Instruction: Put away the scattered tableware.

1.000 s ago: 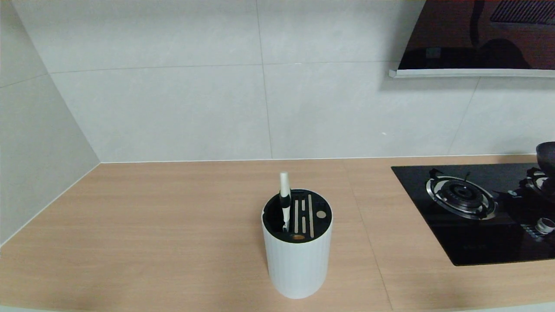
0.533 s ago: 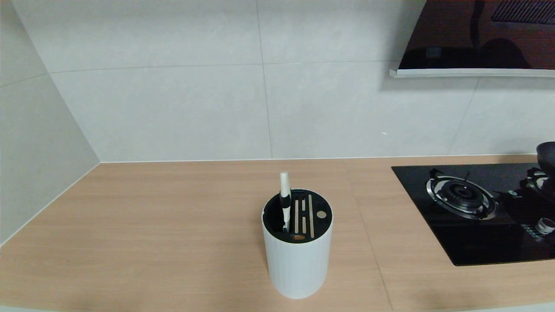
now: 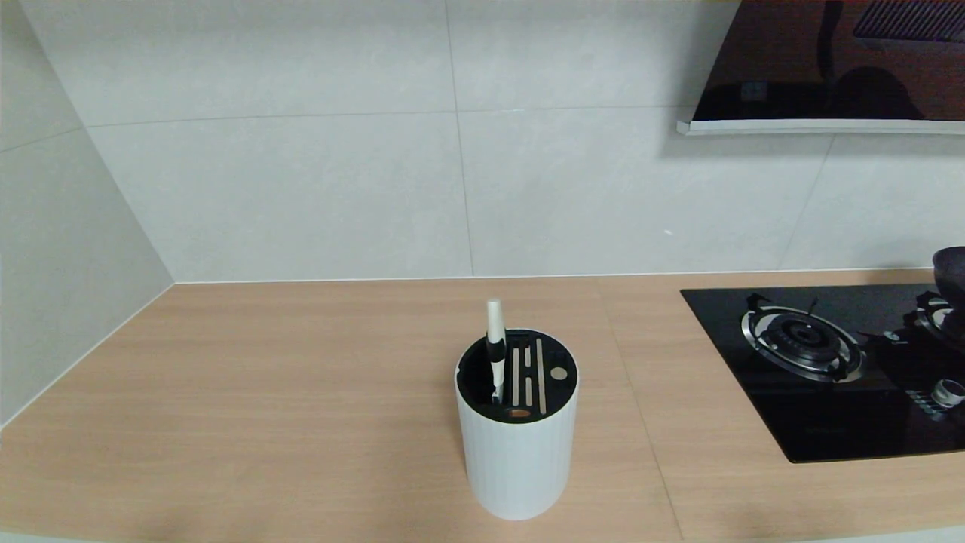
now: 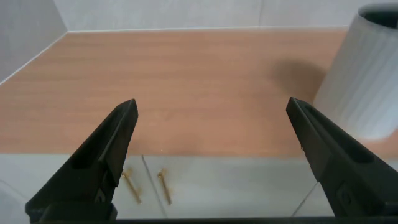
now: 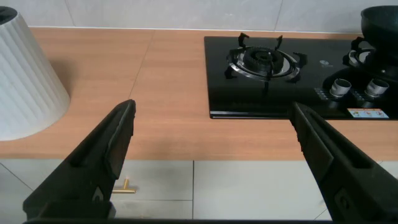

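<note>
A white ribbed utensil holder (image 3: pixel 517 445) with a black slotted top stands on the wooden counter (image 3: pixel 301 392), near its front edge. One utensil with a white and black handle (image 3: pixel 494 339) stands upright in the holder's open left compartment. My left gripper (image 4: pixel 211 130) is open, held in front of the counter's edge, with the holder (image 4: pixel 364 74) off to one side. My right gripper (image 5: pixel 211 130) is open too, in front of the counter edge, between the holder (image 5: pixel 28 81) and the stove (image 5: pixel 292 74). Nothing is between either pair of fingers.
A black gas stove (image 3: pixel 837 369) with burners fills the counter's right part, with a dark pot (image 3: pixel 951 271) at the far right. A range hood (image 3: pixel 829 68) hangs above it. Tiled walls close the back and left. Cabinet fronts with gold handles (image 4: pixel 146 185) lie below the counter.
</note>
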Tool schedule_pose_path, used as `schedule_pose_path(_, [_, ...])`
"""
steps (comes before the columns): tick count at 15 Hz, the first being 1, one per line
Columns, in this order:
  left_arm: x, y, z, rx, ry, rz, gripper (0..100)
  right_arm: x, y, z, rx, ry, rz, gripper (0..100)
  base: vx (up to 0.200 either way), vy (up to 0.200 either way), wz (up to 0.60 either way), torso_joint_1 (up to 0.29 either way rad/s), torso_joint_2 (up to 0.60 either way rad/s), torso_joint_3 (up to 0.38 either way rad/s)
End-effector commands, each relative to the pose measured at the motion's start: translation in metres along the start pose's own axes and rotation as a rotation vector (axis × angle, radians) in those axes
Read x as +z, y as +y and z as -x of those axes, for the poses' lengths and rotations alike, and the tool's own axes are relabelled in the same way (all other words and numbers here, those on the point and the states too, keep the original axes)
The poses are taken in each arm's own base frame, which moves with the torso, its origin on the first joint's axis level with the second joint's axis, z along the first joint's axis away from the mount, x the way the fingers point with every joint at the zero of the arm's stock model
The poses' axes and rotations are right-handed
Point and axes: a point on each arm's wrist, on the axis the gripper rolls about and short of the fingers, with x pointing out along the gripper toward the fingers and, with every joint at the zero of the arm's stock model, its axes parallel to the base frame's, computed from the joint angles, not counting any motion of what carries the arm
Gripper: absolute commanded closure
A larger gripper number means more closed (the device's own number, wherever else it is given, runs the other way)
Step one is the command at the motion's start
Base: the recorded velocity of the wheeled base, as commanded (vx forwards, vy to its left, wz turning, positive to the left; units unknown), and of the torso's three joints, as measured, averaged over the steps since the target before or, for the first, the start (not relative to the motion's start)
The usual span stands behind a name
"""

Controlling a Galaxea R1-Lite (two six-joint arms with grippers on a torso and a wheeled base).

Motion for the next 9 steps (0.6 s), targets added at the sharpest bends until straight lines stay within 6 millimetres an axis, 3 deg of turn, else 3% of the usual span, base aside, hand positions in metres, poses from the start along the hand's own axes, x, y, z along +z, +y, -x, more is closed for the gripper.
schedule_pose_path(1, [-0.0001, -0.0007, -0.0001, -0.030, 0.001, -0.045, 0, -0.0007, 0.0000, -0.0002, -0.001, 0.007, 0.000, 0, 0.000, 0.000, 0.00, 0.000, 0.00, 0.000])
schedule_pose_path(9, [0.0002, -0.0007, -0.0001, -0.033, 0.000, 0.055, 0, -0.0007, 0.0003, -0.0002, 0.014, 0.007, -0.002, 0, 0.000, 0.000, 0.00, 0.000, 0.00, 0.000])
